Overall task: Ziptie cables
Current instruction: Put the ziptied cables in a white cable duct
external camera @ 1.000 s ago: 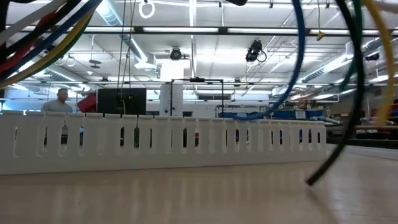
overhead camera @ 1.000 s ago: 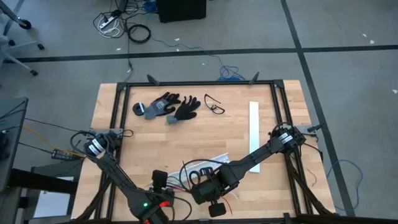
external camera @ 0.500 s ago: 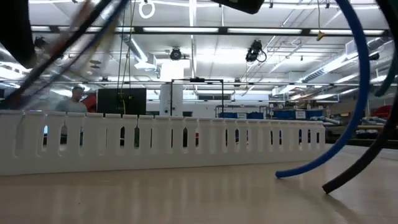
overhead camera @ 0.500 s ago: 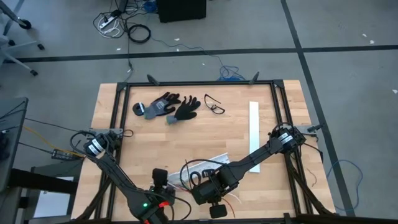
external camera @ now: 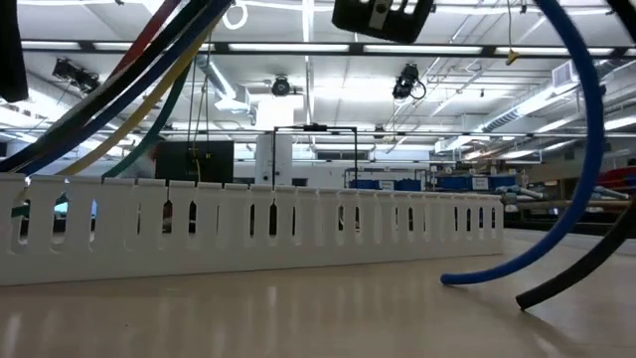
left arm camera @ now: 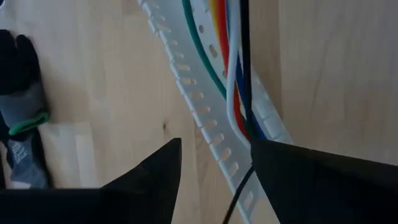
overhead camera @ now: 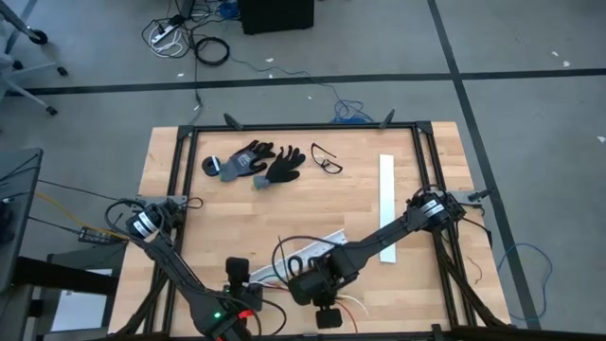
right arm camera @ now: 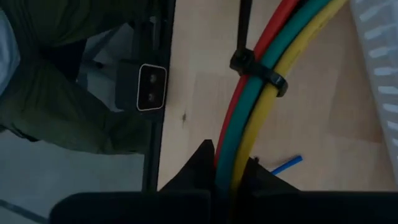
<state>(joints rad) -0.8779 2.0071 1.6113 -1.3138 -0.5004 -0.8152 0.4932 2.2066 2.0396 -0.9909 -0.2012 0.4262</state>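
the right end effector [right arm camera: 225,167] is clamped on the cables [right arm camera: 261,74], its fingers pinched tight around the red, green and yellow strands just past a black ziptie [right arm camera: 258,70] that already rings them. in the high view the bundle sits near the front edge of the table [overhead camera: 398,289], lifted off the wood and arching over the slotted white strip [overhead camera: 284,263]; blue and black tails droop back down to the surface in the low view. the wires look light, limp and smooth-jacketed, so they should sag and fan apart wherever nothing binds them; the firmest place to hold is probably close beside the tie, where the strands lie packed together.

the left end effector [left arm camera: 214,163] hangs over the strip and the bundle's other stretch with its fingers apart, gripping nothing. farther back lie a pair of dark gloves [overhead camera: 254,164], safety glasses [overhead camera: 327,160] and a second white strip [overhead camera: 386,204]. no brand, label or writing is readable anywhere.
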